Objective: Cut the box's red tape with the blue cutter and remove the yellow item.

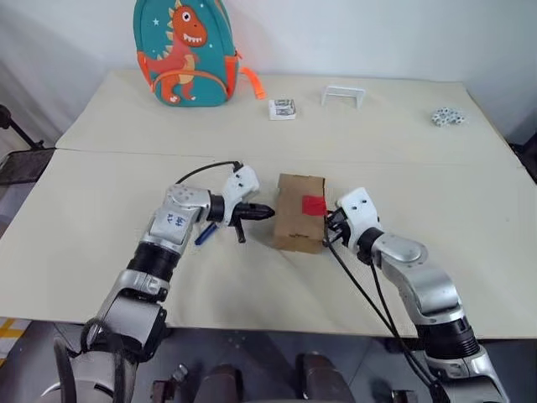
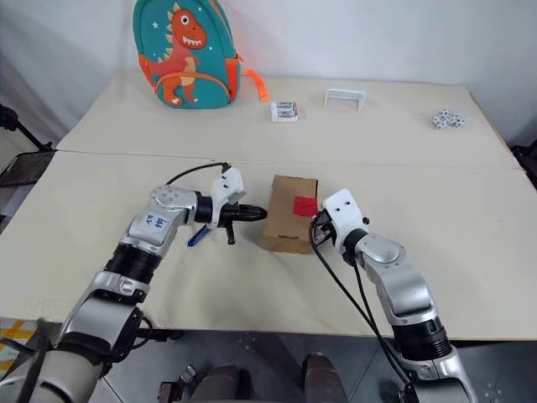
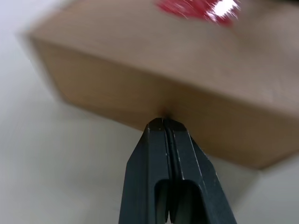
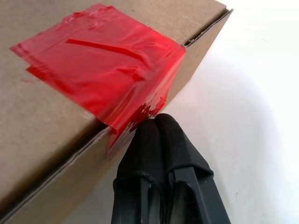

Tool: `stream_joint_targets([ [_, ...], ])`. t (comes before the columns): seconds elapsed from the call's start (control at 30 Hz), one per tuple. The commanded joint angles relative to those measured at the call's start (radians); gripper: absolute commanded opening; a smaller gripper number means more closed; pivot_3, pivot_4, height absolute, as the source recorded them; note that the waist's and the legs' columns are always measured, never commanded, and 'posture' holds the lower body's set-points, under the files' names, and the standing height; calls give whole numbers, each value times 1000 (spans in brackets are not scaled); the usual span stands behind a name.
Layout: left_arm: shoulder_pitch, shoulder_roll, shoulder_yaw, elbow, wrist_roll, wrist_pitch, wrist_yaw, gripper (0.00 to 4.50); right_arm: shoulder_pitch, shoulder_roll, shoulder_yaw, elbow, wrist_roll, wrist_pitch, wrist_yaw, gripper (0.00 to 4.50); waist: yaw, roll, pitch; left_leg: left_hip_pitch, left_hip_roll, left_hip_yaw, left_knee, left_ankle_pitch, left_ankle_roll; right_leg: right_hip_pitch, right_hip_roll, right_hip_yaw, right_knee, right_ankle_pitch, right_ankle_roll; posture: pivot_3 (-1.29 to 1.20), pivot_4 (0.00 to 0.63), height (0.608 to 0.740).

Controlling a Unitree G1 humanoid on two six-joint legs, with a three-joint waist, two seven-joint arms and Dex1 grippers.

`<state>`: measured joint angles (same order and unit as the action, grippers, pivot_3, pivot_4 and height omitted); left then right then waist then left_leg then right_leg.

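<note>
The brown cardboard box [image 1: 295,217] lies at the middle of the table with the red tape [image 1: 314,204] folded over its right top edge. My left gripper [image 1: 267,211] is shut and empty, and its tips [image 3: 163,122] press against the box's left side wall. From the right, my right gripper [image 4: 154,120], also shut and empty, touches the side wall just below the red tape [image 4: 98,60]. The blue cutter [image 1: 204,236] lies on the table under my left forearm, held by nothing. The yellow item is hidden.
A teal dinosaur backpack [image 1: 183,52] stands at the back left. A small white printed packet [image 1: 282,108], a white bracket [image 1: 342,96] and a cluster of small white pieces [image 1: 447,117] sit along the back. A seam [image 1: 101,152] crosses the table.
</note>
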<state>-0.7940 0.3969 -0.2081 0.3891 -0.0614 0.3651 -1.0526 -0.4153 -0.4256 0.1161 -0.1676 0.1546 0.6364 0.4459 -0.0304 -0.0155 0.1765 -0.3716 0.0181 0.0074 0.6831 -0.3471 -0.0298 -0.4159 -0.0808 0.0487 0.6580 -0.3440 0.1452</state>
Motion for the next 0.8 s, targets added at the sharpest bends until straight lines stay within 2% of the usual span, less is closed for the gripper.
stream_joint_targets([
  [0.03,39,13,6,-150,-50,77,-20,27,-49,-20,28,45,-7,-48,74,0,1,0,0,0,0,0,0,0,0,0,0,0,0,0,0,0,150,740],
  [0.23,154,39,24,-331,-96,177,5,27,-144,-30,75,202,-23,-165,206,0,-2,0,0,1,0,0,0,0,0,0,0,1,0,0,0,0,150,740],
  [0.5,214,39,20,-451,-134,265,45,27,-217,-26,119,393,-83,-322,304,0,-2,0,0,1,0,0,1,0,0,1,-1,0,0,0,0,0,150,740],
  [0.8,275,92,31,-569,-166,335,61,27,-212,-34,119,429,-96,-413,402,0,-4,0,0,1,2,-1,0,0,0,2,-1,0,0,0,0,0,150,740],
])
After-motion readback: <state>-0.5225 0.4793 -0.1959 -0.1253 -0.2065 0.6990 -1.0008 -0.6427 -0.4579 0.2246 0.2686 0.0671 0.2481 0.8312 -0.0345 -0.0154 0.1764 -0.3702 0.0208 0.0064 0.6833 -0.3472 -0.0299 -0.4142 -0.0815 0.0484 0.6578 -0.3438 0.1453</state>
